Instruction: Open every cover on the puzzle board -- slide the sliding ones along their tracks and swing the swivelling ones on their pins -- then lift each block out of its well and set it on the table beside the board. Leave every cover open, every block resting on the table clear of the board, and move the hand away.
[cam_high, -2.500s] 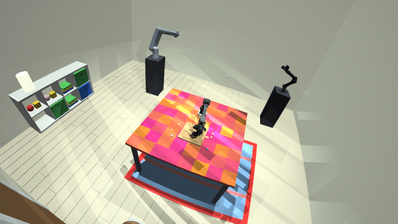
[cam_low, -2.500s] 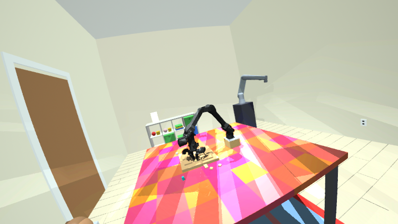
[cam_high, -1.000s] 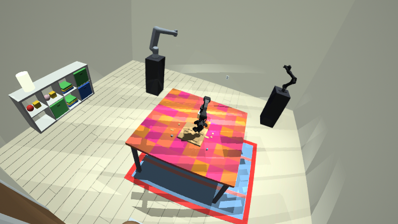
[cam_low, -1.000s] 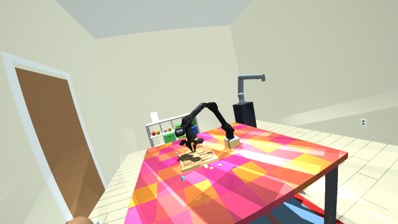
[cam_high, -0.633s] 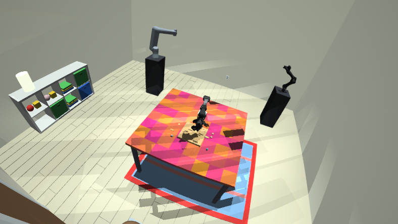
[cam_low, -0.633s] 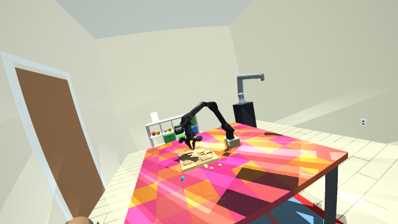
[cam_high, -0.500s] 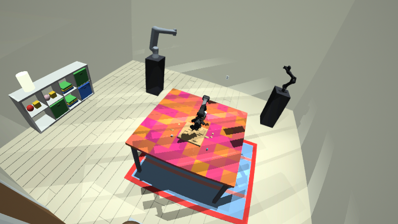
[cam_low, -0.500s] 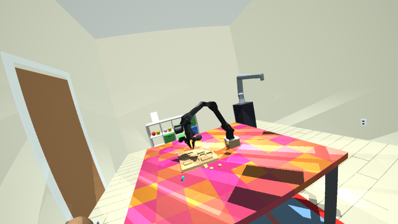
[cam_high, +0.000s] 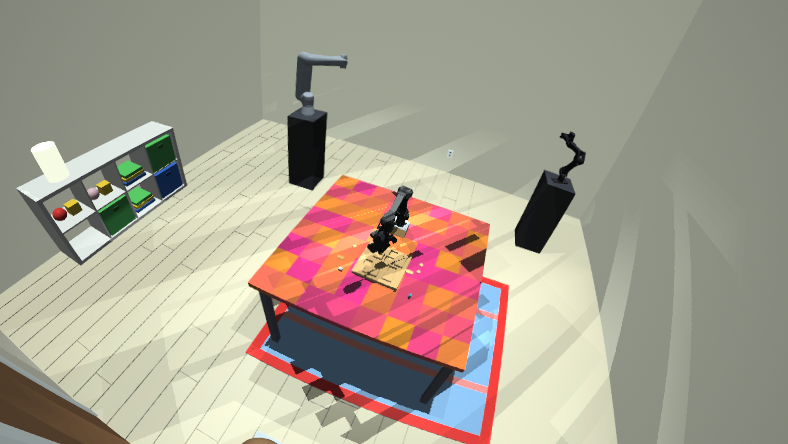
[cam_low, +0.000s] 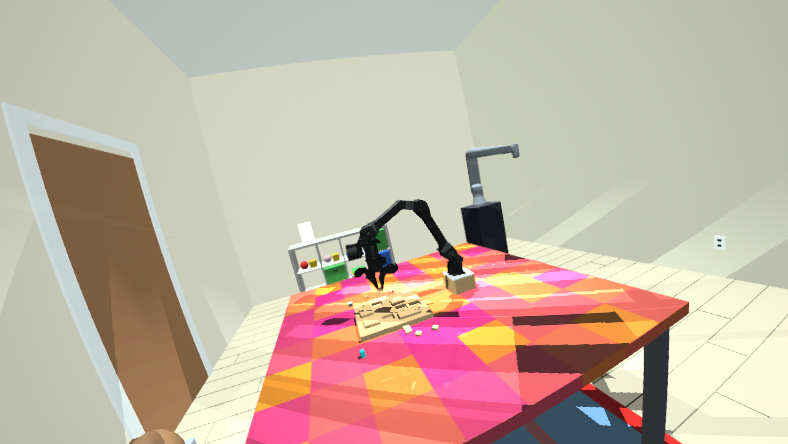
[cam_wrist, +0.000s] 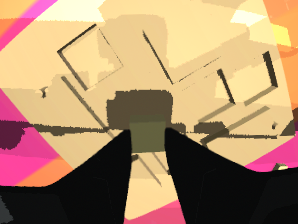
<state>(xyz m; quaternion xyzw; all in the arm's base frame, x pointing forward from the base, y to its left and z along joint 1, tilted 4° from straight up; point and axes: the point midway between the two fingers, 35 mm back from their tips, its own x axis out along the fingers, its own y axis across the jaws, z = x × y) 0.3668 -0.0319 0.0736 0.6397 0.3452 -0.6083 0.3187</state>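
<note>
My gripper (cam_high: 378, 252) (cam_low: 379, 287) (cam_wrist: 148, 135) is shut on a small block, which looks dull olive in shadow in the wrist view (cam_wrist: 147, 139). It holds the block above the wooden puzzle board (cam_high: 390, 282) (cam_low: 365, 332) (cam_wrist: 200, 30). The board carries raised covers and dark slots; which covers are open cannot be told. Pale blocks (cam_high: 409, 271) (cam_low: 406, 329) lie on the table at one side of the board. Other small pale pieces (cam_high: 340, 257) lie on the opposite side. A teal piece (cam_high: 409, 296) (cam_low: 362, 353) lies apart, off the board.
The patterned table (cam_high: 308, 286) (cam_low: 330, 397) carries the arm's pale base block (cam_low: 460, 282) behind the board. A small grey-white piece (cam_high: 340, 269) (cam_low: 350, 303) lies beside the board. Two other arms on black pedestals (cam_high: 307, 148) (cam_high: 543, 212) and a shelf (cam_high: 110, 165) stand away from the table.
</note>
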